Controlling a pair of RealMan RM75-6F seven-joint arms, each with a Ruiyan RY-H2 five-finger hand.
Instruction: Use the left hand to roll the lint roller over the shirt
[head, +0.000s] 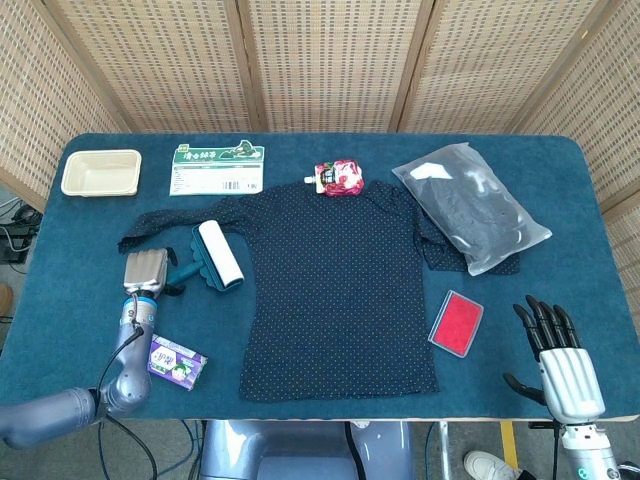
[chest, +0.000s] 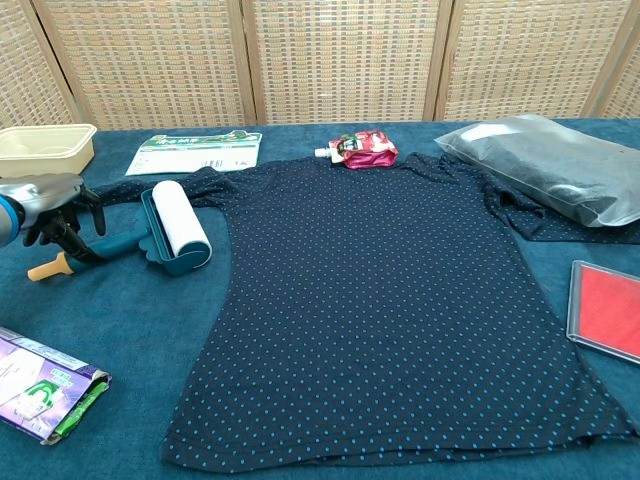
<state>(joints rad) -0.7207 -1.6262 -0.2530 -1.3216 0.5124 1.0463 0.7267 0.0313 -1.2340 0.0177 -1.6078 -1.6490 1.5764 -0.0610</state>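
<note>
At the left edge of the chest view we see the left hand (chest: 55, 205) over the handle of the lint roller (chest: 165, 232), fingers (chest: 72, 238) curled down around it; whether they clasp it we cannot tell. The roller lies at centre left, its white drum touching the sleeve of the shirt (chest: 400, 300) spread mid-frame. At lower right of the head view, the right hand (head: 558, 360) hovers with fingers apart, holding nothing.

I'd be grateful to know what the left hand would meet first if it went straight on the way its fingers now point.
The left hand points its fingers nearly level toward the lint roller, so it would probably meet the roller's teal handle first; whether the fingers already touch it is unclear.
</note>
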